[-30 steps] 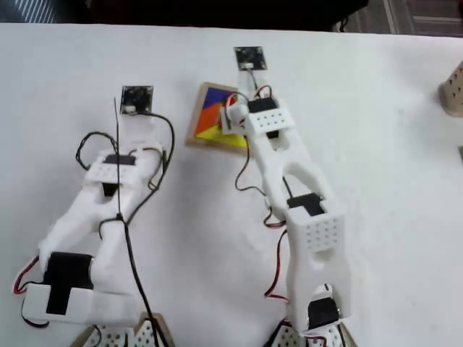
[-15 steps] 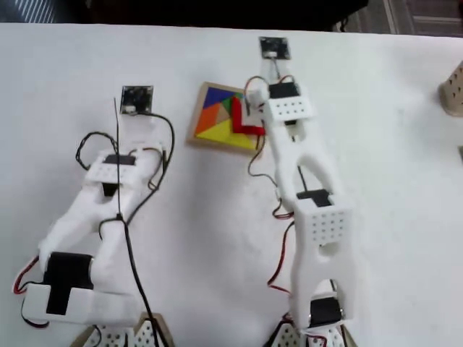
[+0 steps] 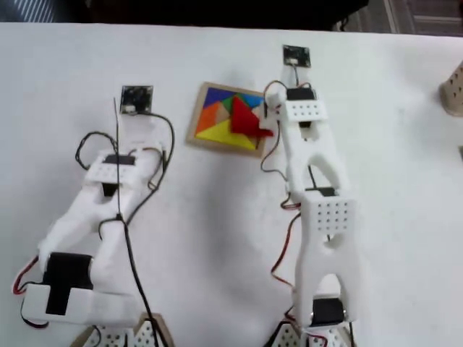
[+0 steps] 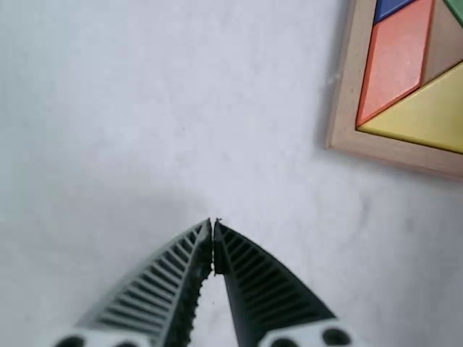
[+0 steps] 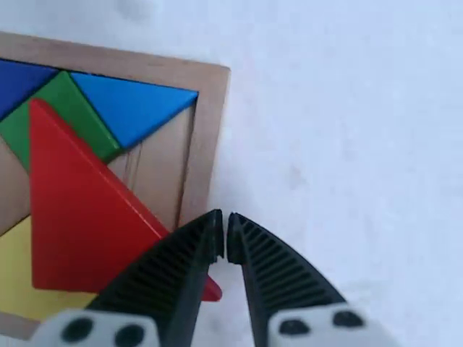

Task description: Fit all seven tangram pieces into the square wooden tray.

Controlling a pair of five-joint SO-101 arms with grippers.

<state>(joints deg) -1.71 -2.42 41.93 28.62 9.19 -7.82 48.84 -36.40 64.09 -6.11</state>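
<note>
Tray [image 3: 223, 147] sits on the white table [image 3: 383, 159], far side, between the two arms and closer to the right arm [image 3: 322, 217].

Contents, six colours visible:
- dark blue piece [image 5: 22, 79] in the far corner
- green piece [image 5: 69, 108] next to it
- light blue triangle [image 5: 134, 105] seated flat against the far rim
- orange piece [image 4: 394, 58] along the rim on the left arm's side
- yellow triangle [image 4: 427, 116] along the near rim
- red triangle [image 5: 79, 217] is not seated. It lies askew on top, covering part of the yellow and green, with one corner poking out over the rim toward the right arm.

Bare wood floor [image 5: 155, 173] shows between the light blue triangle and the red one.

Right gripper [image 5: 224, 233]: jaws pressed almost together, thin slit, nothing in them. Tips are just outside the tray rim, right beside the red triangle's overhanging corner.

Left gripper [image 4: 212, 238]: jaws pressed together, empty, low over bare table, well apart from the tray. Left arm [image 3: 108, 188] is bent, on its own side.
</note>
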